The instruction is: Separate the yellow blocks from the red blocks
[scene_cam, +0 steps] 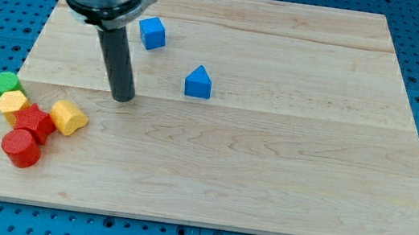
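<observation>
Now my tip on bare wood above yellow blocks, red cylinder; no fingers fitted.

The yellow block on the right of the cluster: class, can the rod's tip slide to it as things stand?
Probably yes. My tip stands above and right of the yellow block, with only bare board between them. The red blocks lie on its far side.
</observation>
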You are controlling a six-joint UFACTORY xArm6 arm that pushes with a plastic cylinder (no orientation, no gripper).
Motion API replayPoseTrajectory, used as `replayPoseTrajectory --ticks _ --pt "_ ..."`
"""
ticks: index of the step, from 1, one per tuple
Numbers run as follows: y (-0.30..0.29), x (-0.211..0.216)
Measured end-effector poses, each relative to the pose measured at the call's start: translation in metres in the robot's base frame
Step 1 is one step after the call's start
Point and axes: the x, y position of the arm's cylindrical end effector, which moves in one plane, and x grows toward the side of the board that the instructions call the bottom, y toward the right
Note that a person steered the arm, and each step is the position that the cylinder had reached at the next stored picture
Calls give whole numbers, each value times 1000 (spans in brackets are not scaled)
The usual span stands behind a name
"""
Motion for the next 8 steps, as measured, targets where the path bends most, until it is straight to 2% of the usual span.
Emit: replayPoseTrajectory --ticks 1,2,3,5,6,7,8 --pt "-41 -23" --pt "-157 -12" --pt "-187 2" --pt "-187 51" --pt "-134 42" --pt "-34 21" --pt "31 18"
